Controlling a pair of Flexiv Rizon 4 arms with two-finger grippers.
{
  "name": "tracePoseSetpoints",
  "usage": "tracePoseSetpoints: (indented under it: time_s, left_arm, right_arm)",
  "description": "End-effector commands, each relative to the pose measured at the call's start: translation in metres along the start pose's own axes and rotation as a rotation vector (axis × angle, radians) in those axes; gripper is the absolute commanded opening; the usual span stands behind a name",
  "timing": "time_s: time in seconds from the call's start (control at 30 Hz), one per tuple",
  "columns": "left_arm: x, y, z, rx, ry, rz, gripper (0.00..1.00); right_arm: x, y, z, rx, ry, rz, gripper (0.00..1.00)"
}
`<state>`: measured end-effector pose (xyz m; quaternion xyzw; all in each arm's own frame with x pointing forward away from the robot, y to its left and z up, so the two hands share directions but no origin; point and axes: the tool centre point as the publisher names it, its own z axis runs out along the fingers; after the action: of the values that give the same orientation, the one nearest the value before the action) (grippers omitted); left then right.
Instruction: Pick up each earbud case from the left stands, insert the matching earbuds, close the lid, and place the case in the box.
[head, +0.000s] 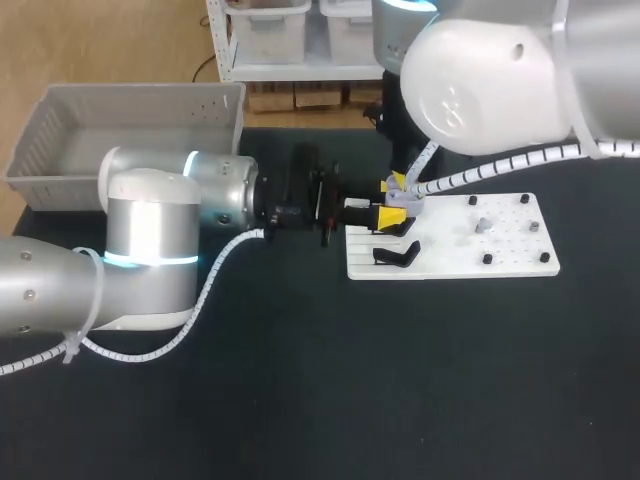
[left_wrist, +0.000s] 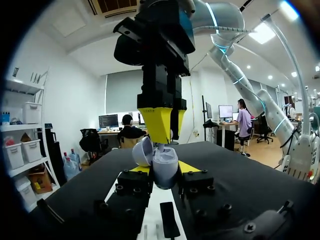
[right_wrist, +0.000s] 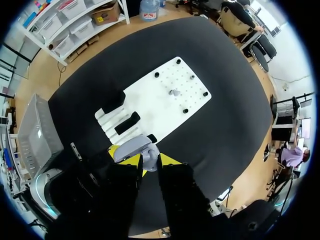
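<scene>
A grey box (head: 60, 150) sits at the far left corner of the table (head: 400, 380). The left hand (left_wrist: 163, 175) is clamped on the earbud case (left_wrist: 166, 162) from both sides. The case's lid is open, and it is held at the left edge of the white peg board (head: 500, 250). The right hand (left_wrist: 167, 131) hangs directly over the case, pointing down. Its fingers are nearly together.

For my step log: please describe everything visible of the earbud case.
The earbud case is pale grey, smooth and rounded, plastic by its look. Its hinged lid stands open, tilted to one side. The case is upright between the yellow fingers of the left gripper, which touch it from both sides; the right gripper hangs just above it.
</scene>
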<state>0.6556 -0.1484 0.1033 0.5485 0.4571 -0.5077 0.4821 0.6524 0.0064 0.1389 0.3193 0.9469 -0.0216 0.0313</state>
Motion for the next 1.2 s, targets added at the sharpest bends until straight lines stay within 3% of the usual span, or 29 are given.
tracePoseSetpoints:
  time_s: [0.03,0.07,0.1,0.13,0.17,0.4,0.43,0.57,0.7,0.77,0.83,0.9,1.0,1.2]
  left_arm:
    - [0.000,-0.001,0.000,-0.005,-0.001,0.003,0.00]
    - [0.000,-0.001,0.000,-0.005,-0.001,0.003,0.00]
    - [0.000,-0.001,0.000,-0.005,-0.001,0.003,0.00]
    - [0.000,-0.001,0.000,-0.005,-0.001,0.003,0.00]
    - [0.000,-0.001,0.000,-0.005,-0.001,0.003,0.00]
    - [0.000,-0.001,0.000,-0.005,-0.001,0.003,0.00]
    - [0.000,-0.001,0.000,-0.005,-0.001,0.003,0.00]
    - [0.000,-0.001,0.000,-0.005,-0.001,0.003,0.00]
    - [0.000,-0.001,0.000,-0.005,-0.001,0.003,0.00]
    - [0.000,-0.001,0.000,-0.005,-0.001,0.003,0.00]
    - [0.000,-0.001,0.000,-0.005,-0.001,0.003,0.00]
    - [0.000,-0.001,0.000,-0.005,-0.001,0.003,0.00]
    - [0.000,-0.001,0.000,-0.005,-0.001,0.003,0.00]
    - [0.000,-0.001,0.000,-0.005,-0.001,0.003,0.00]
  right_arm:
    - [-0.002,0.003,0.003,-0.002,-0.001,-0.008,0.24]
    - [-0.002,0.003,0.003,-0.008,-0.002,-0.013,0.41]
    - [-0.002,0.003,0.004,-0.022,0.006,-0.023,0.52]
    - [-0.001,0.003,0.003,-0.039,0.014,-0.024,0.82]
    - [0.000,0.003,0.002,-0.048,0.013,-0.029,1.00]
    - [0.018,-0.019,-0.018,-0.232,-0.045,-0.165,1.00]
    - [0.021,-0.024,-0.018,-0.258,-0.066,-0.223,0.87]
    - [0.020,-0.049,-0.012,-0.306,-0.137,-0.342,1.00]
    - [0.014,-0.070,-0.004,-0.343,-0.164,-0.343,0.97]
    - [0.011,-0.078,0.000,-0.359,-0.170,-0.337,0.80]
    - [0.006,-0.084,0.003,-0.395,-0.172,-0.323,0.77]
    - [0.002,-0.090,0.007,-0.399,-0.173,-0.321,0.55]
    - [-0.005,-0.094,0.013,-0.412,-0.160,-0.326,0.62]
    - [-0.021,-0.095,0.028,-0.375,-0.160,-0.390,0.66]
